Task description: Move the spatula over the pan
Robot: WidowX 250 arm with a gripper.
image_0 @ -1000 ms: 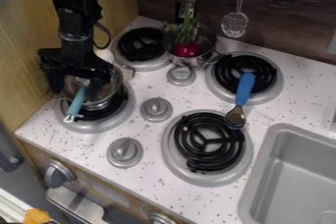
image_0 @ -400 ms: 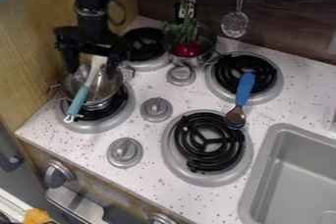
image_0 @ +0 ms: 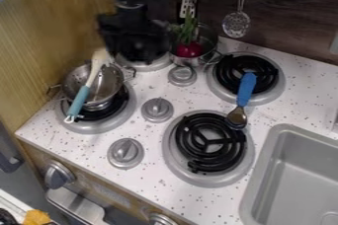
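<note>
Nearest you, at the bottom left corner, there is something orange-yellow (image_0: 37, 217), beside the stove's front panel with its metal handle (image_0: 76, 204) and two knobs (image_0: 59, 175). To the right of the view sits the grey sink (image_0: 261, 179). On the speckled counter (image_0: 185, 204), you see a silver dial (image_0: 125, 153) and, left of the sink, a black coil burner (image_0: 210, 142). Your spatula (image_0: 78, 101) lies slanted across the metal pan (image_0: 109, 87) on the left burner (image_0: 131, 108): its teal handle sticks out over the pan's near side, and its pale head points up toward the far side. A second dial (image_0: 157, 110) is between these two burners. A blue-handled spoon (image_0: 245, 90) rests with its handle over the far right burner (image_0: 280, 83) and its bowl at the near burner's rim. Further back, a third dial (image_0: 182, 76) sits in front of a pot (image_0: 206, 36) holding a red vegetable (image_0: 189, 50) with green leaves. Your gripper (image_0: 135, 51) hangs over the far left burner (image_0: 158, 64), just right of the spatula's head; you cannot tell whether it is open or closed. Two slotted utensils (image_0: 235, 24) hang at the back wall.
</note>
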